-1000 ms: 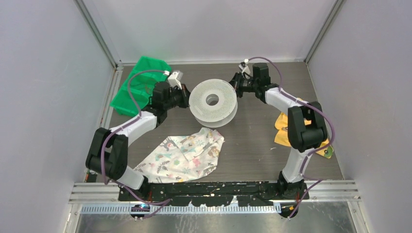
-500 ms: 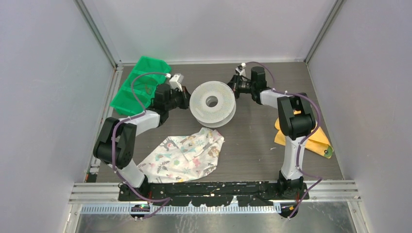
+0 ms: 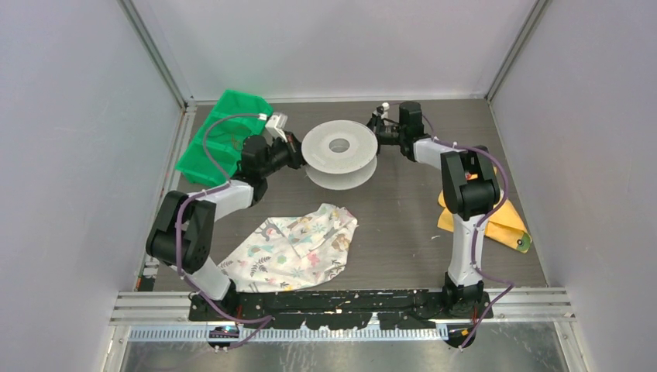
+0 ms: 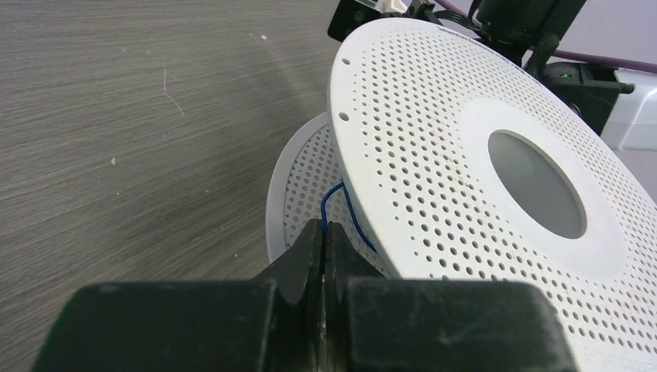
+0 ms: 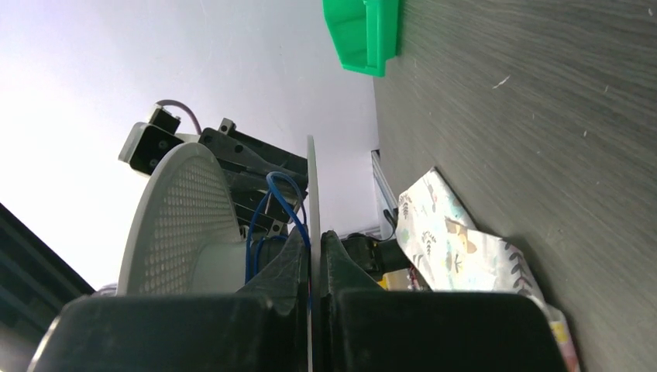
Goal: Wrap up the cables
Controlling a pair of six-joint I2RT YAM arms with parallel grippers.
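Note:
A pale grey perforated two-disc spool is in the air over the back middle of the table, held between both arms. It fills the left wrist view and shows edge-on in the right wrist view. A thin blue cable runs from between the discs into my left gripper, which is shut on it at the spool's left side. My right gripper is shut on the rim of one spool disc at the spool's right side. Loose blue cable loops lie between the discs.
A green bin stands at the back left, also seen in the right wrist view. A patterned cloth lies at the front middle, and shows in the right wrist view. A yellow cloth lies at the right.
The spool has tipped, so its top disc now looks flatter in the top view. Both grippers turned with it.

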